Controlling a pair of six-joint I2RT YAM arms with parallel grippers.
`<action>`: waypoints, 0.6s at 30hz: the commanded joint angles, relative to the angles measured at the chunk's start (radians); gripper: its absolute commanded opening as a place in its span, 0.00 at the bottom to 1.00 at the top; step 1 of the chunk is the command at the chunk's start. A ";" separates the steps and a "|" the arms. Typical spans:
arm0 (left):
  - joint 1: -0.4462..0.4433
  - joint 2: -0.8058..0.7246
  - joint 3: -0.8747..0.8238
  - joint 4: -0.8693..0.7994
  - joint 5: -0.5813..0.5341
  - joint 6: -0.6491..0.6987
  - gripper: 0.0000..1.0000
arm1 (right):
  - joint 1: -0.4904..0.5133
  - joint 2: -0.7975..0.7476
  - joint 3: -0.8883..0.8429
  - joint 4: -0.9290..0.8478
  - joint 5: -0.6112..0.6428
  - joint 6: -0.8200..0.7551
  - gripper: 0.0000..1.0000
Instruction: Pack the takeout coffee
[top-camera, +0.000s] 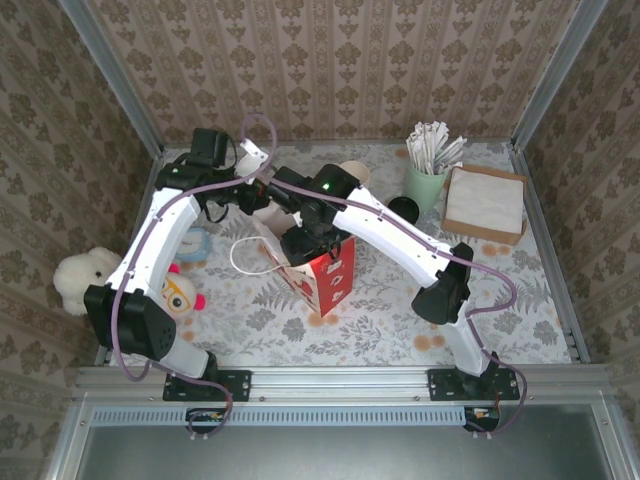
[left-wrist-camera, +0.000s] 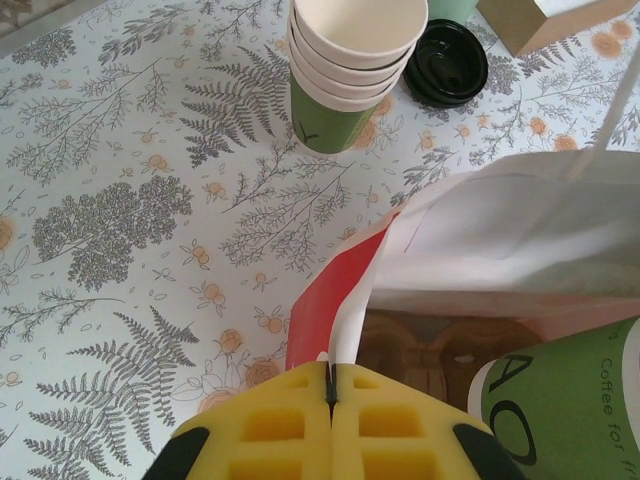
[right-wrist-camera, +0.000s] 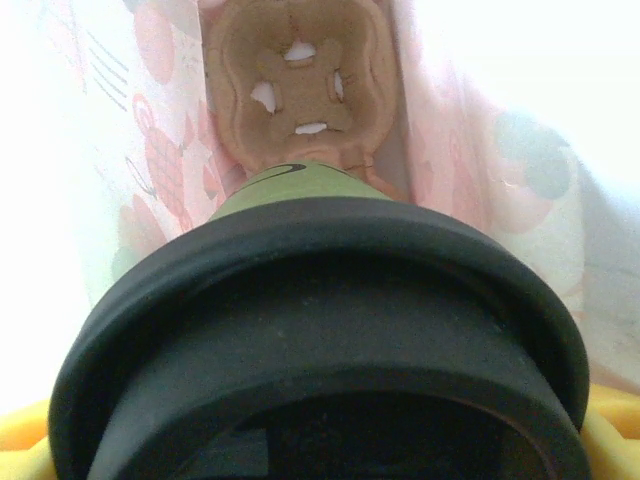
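Note:
The takeout coffee, a green paper cup (right-wrist-camera: 290, 185) under a black lid (right-wrist-camera: 320, 330), hangs inside the red and white paper bag (top-camera: 325, 280). My right gripper (right-wrist-camera: 320, 440) is shut on it, with yellow pads (right-wrist-camera: 612, 440) at the lid's sides. In the top view the right gripper (top-camera: 315, 240) reaches down into the bag's mouth. A brown cardboard carrier (right-wrist-camera: 300, 70) lies at the bag's bottom. My left gripper (left-wrist-camera: 330, 385) is shut on the bag's rim (left-wrist-camera: 350, 320), holding that side. The cup's green wall (left-wrist-camera: 570, 400) shows inside the bag.
A stack of unlidded cups (left-wrist-camera: 350, 60) and a loose black lid (left-wrist-camera: 445, 60) stand behind the bag. At the back right are a mint cup of wrapped sticks (top-camera: 425, 165) and a box of napkins (top-camera: 485, 200). A plush toy (top-camera: 80, 278) sits at the left edge.

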 joint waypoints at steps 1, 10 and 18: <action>0.032 -0.038 0.012 -0.009 0.032 0.004 0.14 | -0.021 -0.024 -0.029 -0.023 -0.033 -0.008 0.67; 0.050 -0.319 -0.032 -0.059 -0.203 -0.529 0.73 | -0.027 -0.015 -0.041 -0.015 -0.037 0.005 0.67; -0.111 -0.548 -0.066 -0.395 -0.321 -0.860 0.71 | -0.026 -0.018 -0.026 -0.027 -0.011 0.001 0.67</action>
